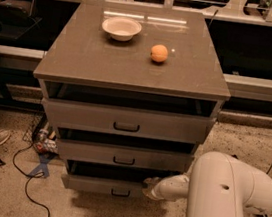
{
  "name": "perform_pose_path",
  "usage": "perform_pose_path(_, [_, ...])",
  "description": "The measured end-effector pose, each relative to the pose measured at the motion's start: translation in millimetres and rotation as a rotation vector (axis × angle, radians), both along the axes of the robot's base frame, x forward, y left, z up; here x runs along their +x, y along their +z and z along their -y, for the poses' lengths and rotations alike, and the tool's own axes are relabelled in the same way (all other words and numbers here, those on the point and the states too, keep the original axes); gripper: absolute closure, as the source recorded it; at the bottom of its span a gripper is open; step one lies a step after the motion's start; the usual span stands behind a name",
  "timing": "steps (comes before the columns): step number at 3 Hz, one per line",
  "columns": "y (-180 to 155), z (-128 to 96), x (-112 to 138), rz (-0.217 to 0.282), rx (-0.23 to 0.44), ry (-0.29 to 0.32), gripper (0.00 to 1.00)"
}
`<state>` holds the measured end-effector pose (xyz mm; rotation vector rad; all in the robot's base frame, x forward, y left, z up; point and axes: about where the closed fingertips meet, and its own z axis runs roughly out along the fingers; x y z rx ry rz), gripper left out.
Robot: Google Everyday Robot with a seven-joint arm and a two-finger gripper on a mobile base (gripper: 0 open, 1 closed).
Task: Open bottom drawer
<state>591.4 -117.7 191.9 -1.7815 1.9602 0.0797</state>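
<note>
I work from one camera. It looks from above and in front of the cabinet (107, 61), tilted down and forward, so I see both its top and its drawer fronts. It stands fairly near: the cabinet fills the middle of the frame, with floor (7, 198) along the bottom edge. My white arm (225, 193) crowds the lower right corner, nearest the lens, and reaches left. The gripper (149, 188) sits low, at the right end of the bottom drawer (90, 184) front.
</note>
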Motion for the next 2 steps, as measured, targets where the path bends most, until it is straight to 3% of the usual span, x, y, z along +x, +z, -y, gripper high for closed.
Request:
perform_pose_path(1, [0.0, -0.1, 0.2, 0.000, 0.000, 0.000, 0.96])
perform_pose_path(2, [-0.1, -0.2, 0.1, 0.000, 0.000, 0.000, 0.00])
